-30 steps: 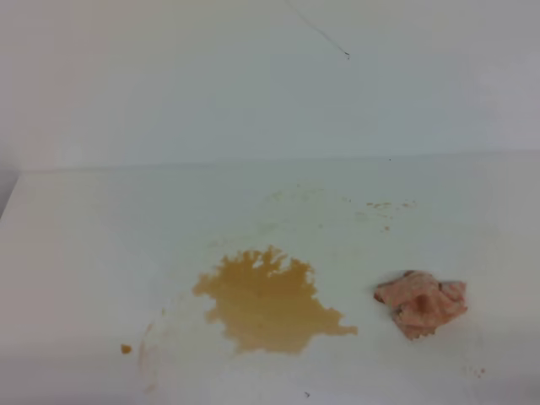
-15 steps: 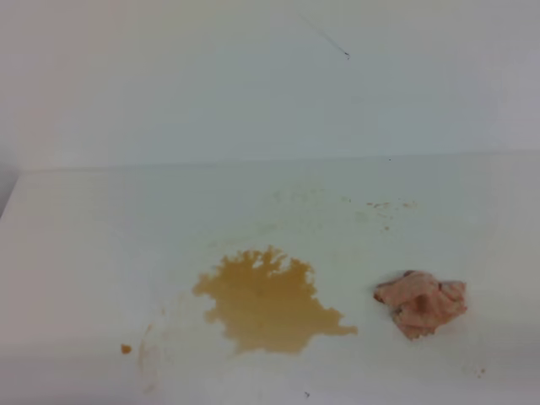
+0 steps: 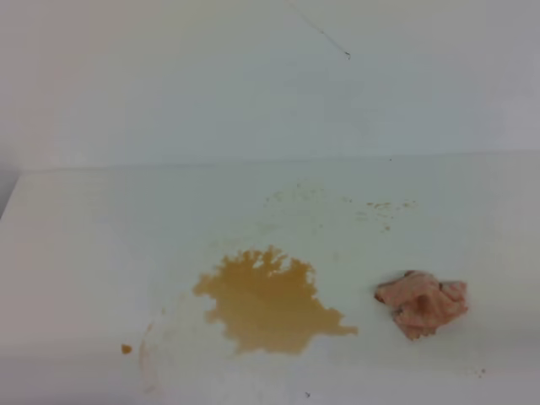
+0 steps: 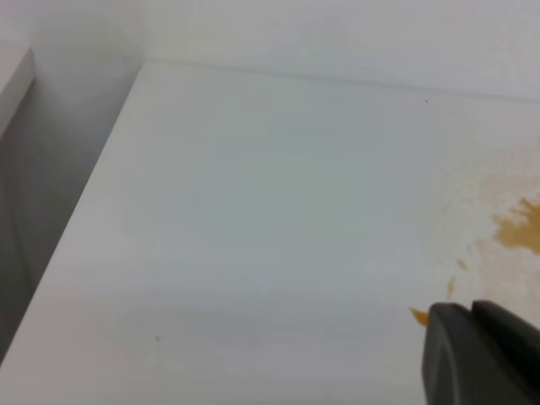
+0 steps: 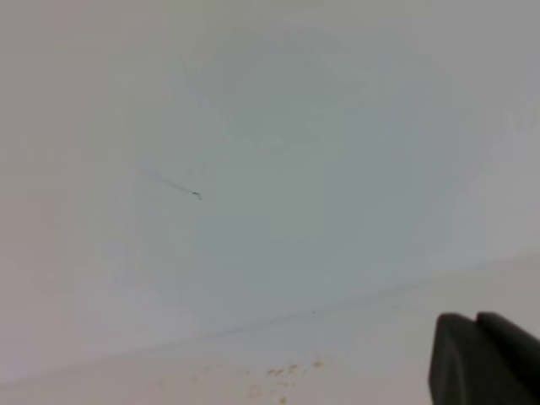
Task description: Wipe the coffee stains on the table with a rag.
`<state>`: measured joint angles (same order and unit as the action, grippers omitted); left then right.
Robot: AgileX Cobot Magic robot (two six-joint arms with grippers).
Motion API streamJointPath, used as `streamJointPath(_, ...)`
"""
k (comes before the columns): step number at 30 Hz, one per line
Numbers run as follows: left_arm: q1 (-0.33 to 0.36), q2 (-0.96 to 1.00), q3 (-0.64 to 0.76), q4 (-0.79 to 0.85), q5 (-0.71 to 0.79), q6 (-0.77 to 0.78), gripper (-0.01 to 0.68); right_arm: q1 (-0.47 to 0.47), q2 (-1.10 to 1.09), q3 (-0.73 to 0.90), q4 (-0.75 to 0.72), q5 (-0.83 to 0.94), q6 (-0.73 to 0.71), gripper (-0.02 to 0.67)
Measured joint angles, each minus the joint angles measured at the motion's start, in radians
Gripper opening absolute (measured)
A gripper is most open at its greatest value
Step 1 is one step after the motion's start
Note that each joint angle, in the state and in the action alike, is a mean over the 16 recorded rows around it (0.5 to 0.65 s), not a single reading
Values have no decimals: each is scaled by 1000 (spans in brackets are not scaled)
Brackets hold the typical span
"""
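White table (image 3: 76, 253) across most of the exterior high view, meeting a pale wall (image 3: 253, 84) at the back. Tan-brown coffee stains (image 3: 268, 302) in a ragged blotch near the front middle, with a small orange speck off to its lower left and faint specks scattered toward the back right. Salmon-pink rag (image 3: 421, 303) crumpled in a wad to the right of the blotch, apart from it, flat on the table, untouched by either arm.

Left gripper (image 4: 483, 354) seen only in the left wrist view as a dark tip in the lower right corner, above the table, close to the orange speck; fingers pressed together with just a thin seam between them, holding nothing. Right gripper (image 5: 485, 359) likewise a dark tip at the lower right of its own view, facing the wall, fingers closed tight, empty.
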<state>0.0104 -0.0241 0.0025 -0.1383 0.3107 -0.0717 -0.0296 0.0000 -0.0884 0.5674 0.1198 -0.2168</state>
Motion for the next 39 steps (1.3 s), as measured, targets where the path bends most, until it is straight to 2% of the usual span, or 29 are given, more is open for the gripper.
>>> streamJointPath(10, 0, -2, 2, 0, 0, 0, -3, 0, 105, -186, -5, 264, -192, -3)
streamJointPath(28, 0, 0, 5, 0, -3, 0, -2, 0, 694, -572, 76, 624, -357, 8)
streamJointPath(33, 0, 0, 2, 0, -1, 0, -2, 7, 854, -686, 96, 734, -405, 67)
streamJointPath(39, 0, -2, 10, 0, -4, 0, -1, 45, 1054, -800, 84, 822, -441, 200)
